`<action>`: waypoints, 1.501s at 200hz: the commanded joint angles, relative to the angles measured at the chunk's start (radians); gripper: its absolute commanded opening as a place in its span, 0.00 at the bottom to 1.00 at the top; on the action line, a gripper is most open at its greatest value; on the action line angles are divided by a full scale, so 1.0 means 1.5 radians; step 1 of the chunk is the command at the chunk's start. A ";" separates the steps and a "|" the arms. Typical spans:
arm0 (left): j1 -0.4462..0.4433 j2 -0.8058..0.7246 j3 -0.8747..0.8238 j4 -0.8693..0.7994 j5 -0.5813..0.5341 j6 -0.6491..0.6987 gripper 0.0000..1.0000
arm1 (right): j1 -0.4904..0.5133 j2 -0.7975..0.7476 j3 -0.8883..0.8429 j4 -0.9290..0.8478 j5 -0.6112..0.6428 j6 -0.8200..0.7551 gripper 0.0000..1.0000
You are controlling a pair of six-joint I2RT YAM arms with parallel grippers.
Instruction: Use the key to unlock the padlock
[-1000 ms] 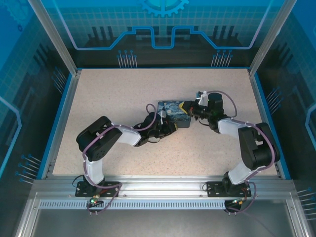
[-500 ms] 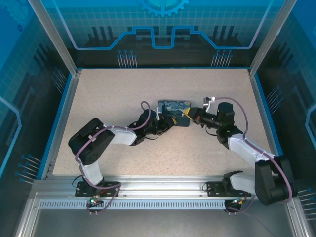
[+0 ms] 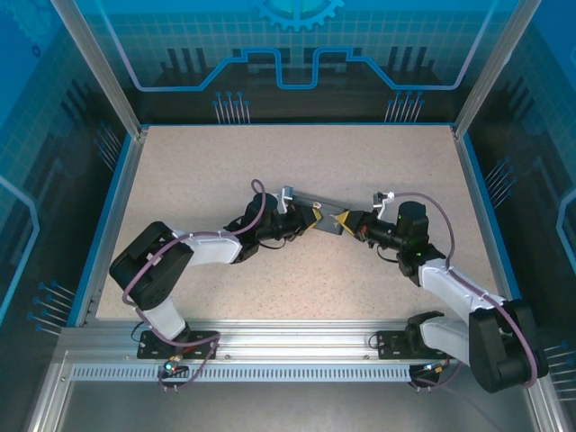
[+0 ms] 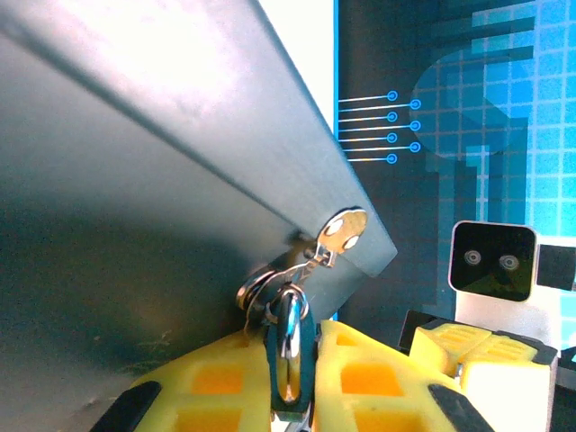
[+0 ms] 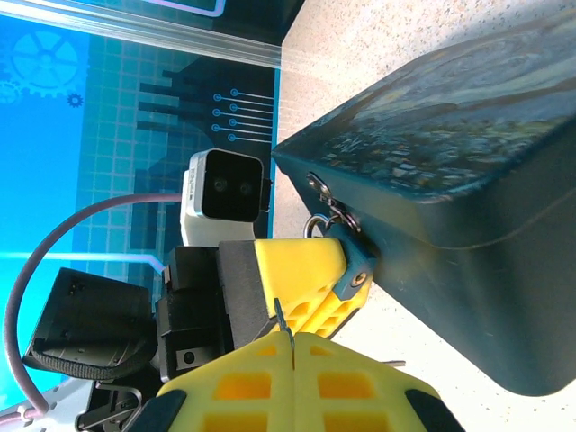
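Tabletop seen from above: both arms reach inward and meet over the middle of the speckled table [image 3: 207, 171]. Between them a box [image 3: 317, 206] is tilted up, so it shows as a narrow grey slab. The left gripper [image 3: 304, 222] and right gripper [image 3: 346, 219] face each other at its near end, almost touching.

Left wrist view: the box's plain grey side looms overhead. A small metal hasp [image 4: 345, 232] sits at its corner. Below it hangs what looks like a little padlock [image 4: 288, 337], shiny shackle uppermost. The left gripper's yellow fingers [image 4: 211, 382] are clamped on the padlock's body.

Right wrist view: the right gripper's jaws are pressed together. A thin dark sliver that I take for the key [image 5: 280, 317] pokes from the seam, though it is too small to be sure. It is near the padlock but apart from it, and the lock's round keyhole can be made out.

Risks, as I judge them: the key is held by very little metal, so a slanted push against the lock could twist it loose. The padlock is held fast in the left gripper and may swing aside only if let go. The tilted box could tip over if either arm shoves it. The two grippers have almost no room between them and could knock together.

Open table lies all round the box, well clear of the blue rim [image 3: 121, 207].
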State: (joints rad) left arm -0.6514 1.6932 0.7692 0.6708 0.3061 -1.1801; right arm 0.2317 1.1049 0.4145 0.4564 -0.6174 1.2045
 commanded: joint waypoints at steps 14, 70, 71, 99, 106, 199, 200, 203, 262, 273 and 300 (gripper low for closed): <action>0.009 -0.031 0.001 0.037 0.012 -0.016 0.00 | 0.015 -0.014 -0.022 0.024 0.023 0.019 0.00; 0.011 -0.018 -0.053 0.146 -0.070 -0.077 0.00 | 0.031 0.017 -0.054 0.111 0.048 0.076 0.00; 0.011 -0.018 -0.053 0.148 -0.070 -0.078 0.00 | 0.031 0.019 -0.054 0.114 0.048 0.077 0.00; 0.010 -0.017 -0.074 0.195 -0.110 -0.097 0.00 | 0.042 0.059 -0.049 0.164 0.058 0.116 0.00; 0.010 -0.018 -0.080 0.206 -0.121 -0.097 0.00 | 0.047 0.068 -0.047 0.175 0.063 0.126 0.00; 0.006 0.018 -0.095 0.331 -0.163 -0.162 0.00 | 0.128 0.154 -0.017 0.268 0.162 0.206 0.00; 0.006 0.019 -0.095 0.331 -0.163 -0.162 0.00 | 0.129 0.154 -0.017 0.269 0.163 0.206 0.00; 0.006 0.018 -0.094 0.331 -0.164 -0.163 0.00 | 0.130 0.156 -0.018 0.273 0.166 0.208 0.00; 0.001 0.016 -0.095 0.325 -0.169 -0.169 0.00 | 0.135 0.161 -0.019 0.277 0.193 0.213 0.00; 0.000 0.017 -0.096 0.325 -0.169 -0.169 0.00 | 0.135 0.164 -0.016 0.275 0.196 0.213 0.00; -0.002 0.019 -0.096 0.326 -0.170 -0.170 0.00 | 0.138 0.176 -0.007 0.279 0.200 0.216 0.00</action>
State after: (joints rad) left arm -0.6460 1.7214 0.6308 1.0378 0.0738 -1.4170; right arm 0.4213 1.3487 0.3687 0.8398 -0.3439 1.5192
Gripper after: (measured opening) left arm 0.129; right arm 0.049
